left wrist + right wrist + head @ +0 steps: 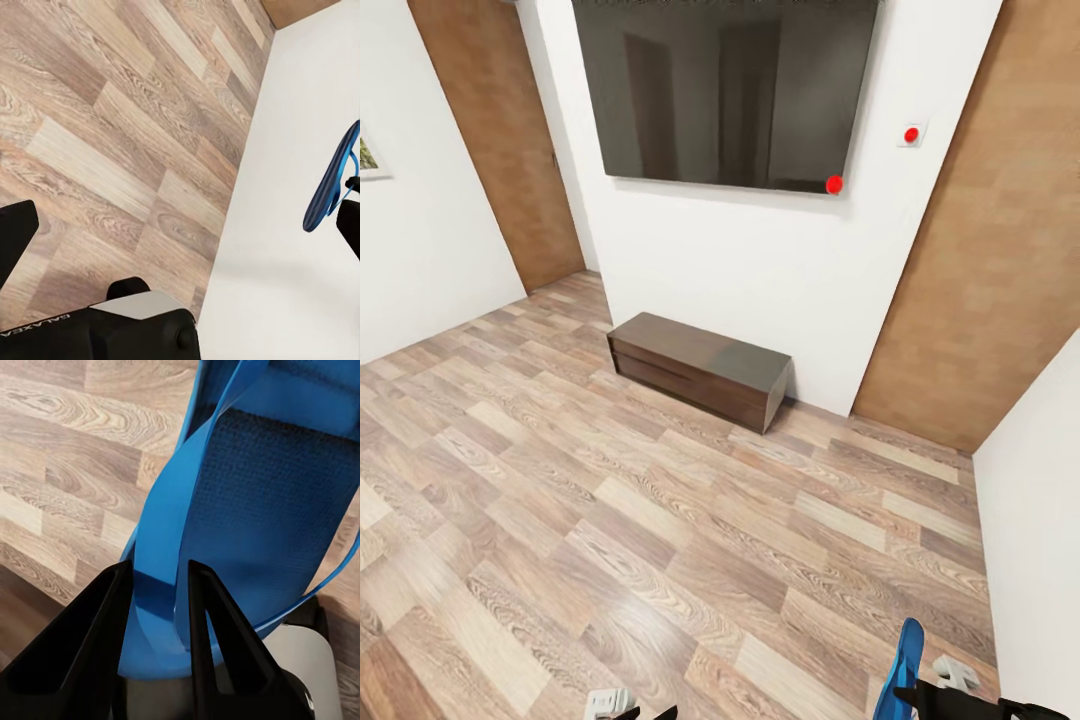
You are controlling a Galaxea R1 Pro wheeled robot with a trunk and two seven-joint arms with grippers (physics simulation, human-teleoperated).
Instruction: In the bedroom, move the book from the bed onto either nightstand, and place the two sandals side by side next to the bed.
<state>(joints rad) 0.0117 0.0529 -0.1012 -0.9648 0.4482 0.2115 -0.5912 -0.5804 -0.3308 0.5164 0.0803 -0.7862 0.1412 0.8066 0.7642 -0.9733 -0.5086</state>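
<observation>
The wood-plank floor (610, 520) is filling most of the head view, running up to white walls (760, 260) with brown wood panels at either side. A large dark screen (725, 90) is hanging on the facing wall, with a red dot at its lower right corner and a small white switch plate (911, 134) with a red button just beside it. A long low dark-brown bench cabinet (700, 368) is standing on the floor against the foot of that wall, under the screen.

At the bottom right corner of the head view, the right gripper (916, 697) is holding one blue sandal (901, 668) upright, above the floor near the right-hand wall. In the right wrist view the two black fingers (101, 637) are clamping a blue strap of the sandal (277, 502) between them, the sole standing up beyond the fingers. The left wrist view is catching the same sandal (334, 184) hanging in front of the white wall.

The left gripper (635, 714) is barely peeking in at the bottom edge of the head view; whether its fingers are apart or together cannot be told.
</observation>
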